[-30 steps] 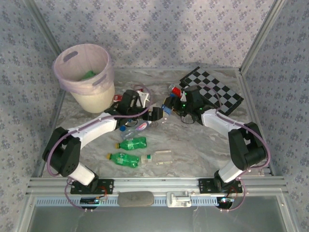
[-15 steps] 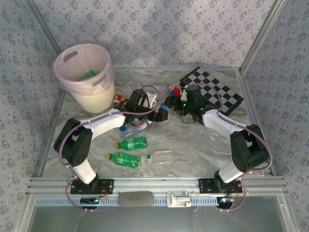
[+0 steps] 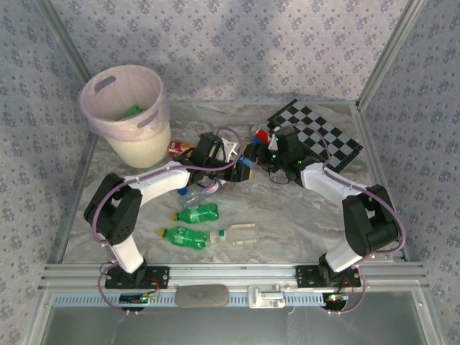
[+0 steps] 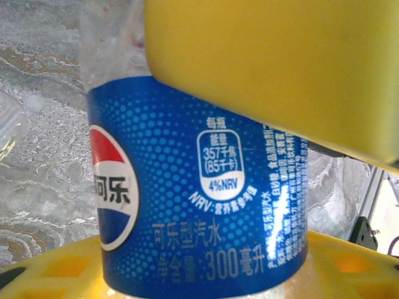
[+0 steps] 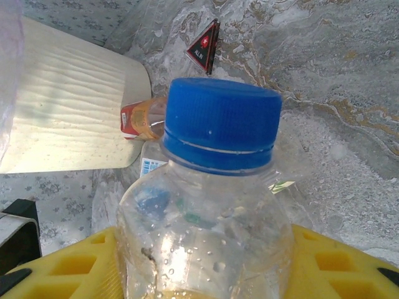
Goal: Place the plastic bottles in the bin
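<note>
Two grips, apparently one light, slick, crushable Pepsi bottle (image 4: 187, 205): left gripper (image 4: 206, 180) pinching the labelled middle between its pads (image 4: 280, 62), right gripper (image 5: 206, 268) clamped tight, blue cap (image 5: 221, 124) just past its fingertips

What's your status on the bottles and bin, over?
Left gripper shut on blue-label bottle. Right gripper shut on blue-capped bottle. Bin back left, mouth unobstructed. Green bottles loose on table.

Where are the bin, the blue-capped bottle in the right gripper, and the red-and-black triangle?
bin (image 3: 141, 149): top external view, on its cream lower wall.
blue-capped bottle (image 5: 221, 121): right wrist view, on the side of its cap.
red-and-black triangle (image 5: 204, 48): right wrist view, on its face.
</note>
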Motion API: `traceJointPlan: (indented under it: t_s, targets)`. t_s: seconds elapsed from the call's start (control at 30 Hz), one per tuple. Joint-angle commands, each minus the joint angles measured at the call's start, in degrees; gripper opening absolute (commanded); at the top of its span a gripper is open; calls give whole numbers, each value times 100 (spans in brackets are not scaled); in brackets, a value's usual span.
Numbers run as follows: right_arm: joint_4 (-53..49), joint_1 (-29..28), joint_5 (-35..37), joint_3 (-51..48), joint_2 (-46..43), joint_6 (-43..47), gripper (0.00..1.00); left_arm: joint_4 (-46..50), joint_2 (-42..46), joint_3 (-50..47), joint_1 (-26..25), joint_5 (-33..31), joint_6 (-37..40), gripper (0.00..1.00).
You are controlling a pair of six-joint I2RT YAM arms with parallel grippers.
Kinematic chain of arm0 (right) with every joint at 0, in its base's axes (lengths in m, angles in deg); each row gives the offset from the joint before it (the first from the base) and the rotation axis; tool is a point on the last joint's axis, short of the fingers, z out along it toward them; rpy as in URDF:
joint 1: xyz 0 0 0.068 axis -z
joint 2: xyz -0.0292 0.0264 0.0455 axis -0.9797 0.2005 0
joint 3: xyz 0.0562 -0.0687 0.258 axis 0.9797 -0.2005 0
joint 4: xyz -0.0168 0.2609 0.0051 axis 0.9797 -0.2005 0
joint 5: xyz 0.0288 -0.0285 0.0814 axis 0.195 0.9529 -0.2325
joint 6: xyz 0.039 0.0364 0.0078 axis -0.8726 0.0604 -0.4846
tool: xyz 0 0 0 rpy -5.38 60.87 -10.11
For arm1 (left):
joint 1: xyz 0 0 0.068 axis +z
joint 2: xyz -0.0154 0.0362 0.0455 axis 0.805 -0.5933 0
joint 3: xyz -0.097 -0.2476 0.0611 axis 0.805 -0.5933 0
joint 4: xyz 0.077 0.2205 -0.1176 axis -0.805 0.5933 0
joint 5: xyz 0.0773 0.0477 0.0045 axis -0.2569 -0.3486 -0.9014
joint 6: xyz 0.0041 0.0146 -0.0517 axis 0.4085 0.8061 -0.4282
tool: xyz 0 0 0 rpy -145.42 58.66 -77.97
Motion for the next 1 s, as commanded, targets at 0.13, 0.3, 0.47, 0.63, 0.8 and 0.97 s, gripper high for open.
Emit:
traceJointPlan:
  t_s: [0.13, 0.3, 0.47, 0.63, 0.8, 0.97]
  targets:
    - [157, 26, -123, 137, -90, 5, 68, 126, 15, 99, 39, -415, -31, 48]
    - [140, 303, -178, 128, -214, -29, 76, 184, 173, -108, 242, -717, -196, 46]
    - [135, 569, -69, -3, -461, -17, 78, 255, 519, -340, 547, -921, -230, 46]
    - [77, 711, 88, -179, -613, 6, 81, 710, 1015, -184, 770, -1270, 224, 46]
    - [89, 677, 182, -293, -592, -38, 96, 1272, 1508, 343, 956, -1727, 870, 46]
    - [176, 553, 235, -329, -473, -82, 99, 1666, 1948, 853, 1247, -2189, 1312, 47]
